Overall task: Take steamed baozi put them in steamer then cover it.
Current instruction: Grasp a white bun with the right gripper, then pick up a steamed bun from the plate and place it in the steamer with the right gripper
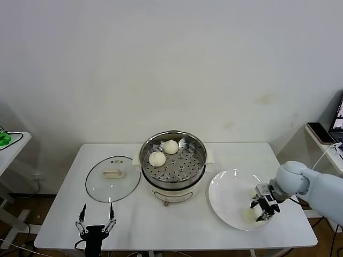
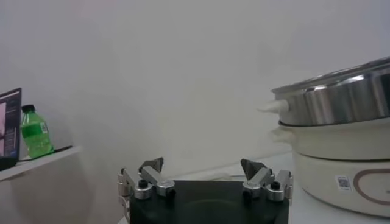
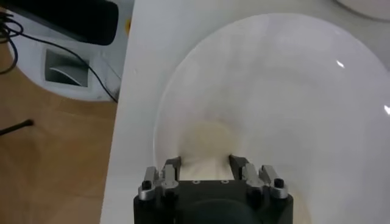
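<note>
- While reaching in from the right edge of the worktop (image 1: 177, 227), right arm bent at the elbow, forearm angled inward and down over the white plate (image 1: 228, 193).
- Right gripper (image 1: 262, 212) lowered onto the near right part of the plate, fingers (image 3: 172, 163) closing on both sides of a steamed baozi (image 3: 207, 146).
- Bun resting on the plate surface in the wrist view, flanked by the two fingertips; lift-off cannot be told.
- Left gripper (image 1: 96, 219) parked low at the front left of the worktop, pointing toward the far side, fingers (image 2: 152, 165) spread wide and holding nothing.
- Steamer (image 1: 172, 166) centred on the worktop, uncovered, just left of the plate.
- Two more buns (image 1: 163, 152) lying side by side and slightly apart on the perforated tray, at its far left.
- Cover (image 1: 112, 178) flat on the worktop, just left of the steamer, handle up.
</note>
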